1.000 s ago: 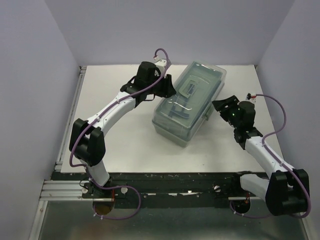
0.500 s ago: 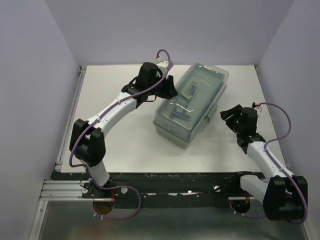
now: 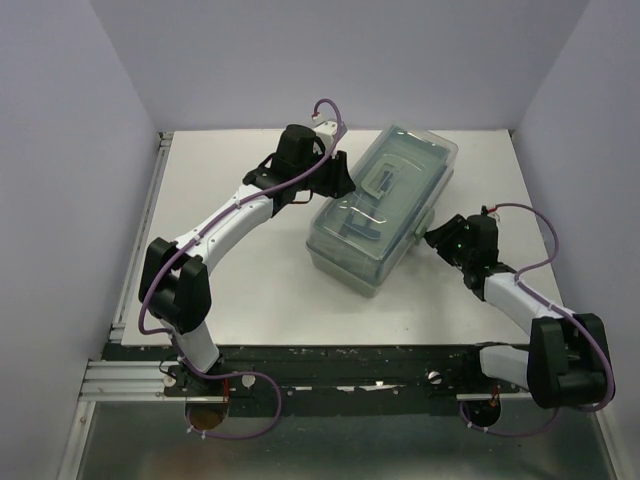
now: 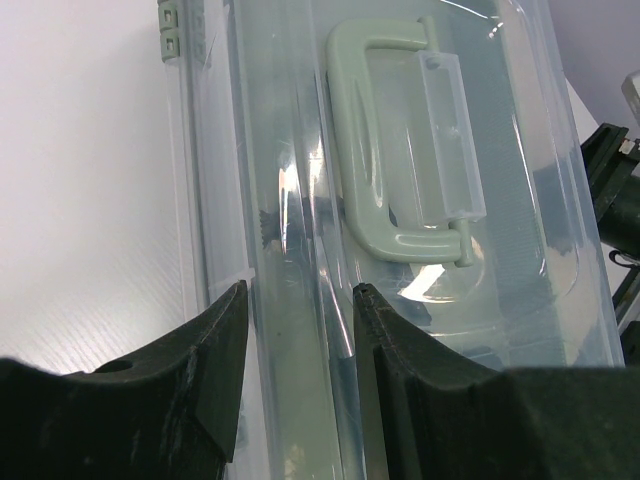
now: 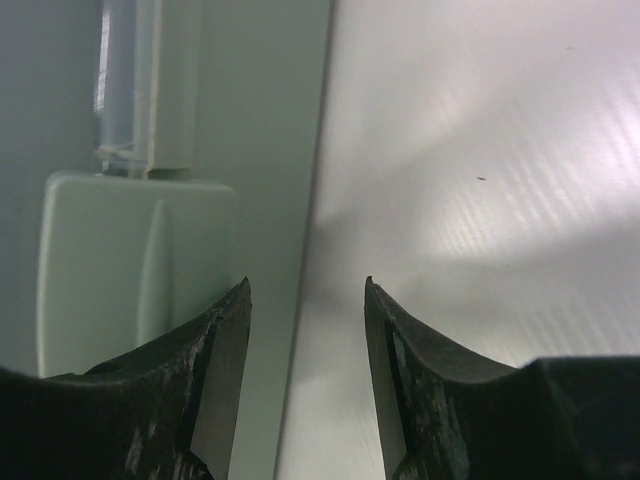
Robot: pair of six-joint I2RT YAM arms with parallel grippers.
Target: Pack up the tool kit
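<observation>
White worktop (image 3: 250,270) carries the sage-green toolbox (image 3: 380,205), shut, its long axis slanting from near-left to far-right; its side latch (image 5: 130,270) lies just left of the right pincer (image 5: 305,340), jaws apart over bare worktop, the nearer arm; left pincer (image 4: 300,350), jaws apart, sits at the far long side.

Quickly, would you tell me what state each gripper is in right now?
Left gripper: fingers astride the toolbox lid at its rim; grip cannot be told.
Right gripper: open, holding nothing, beside the latch.
</observation>
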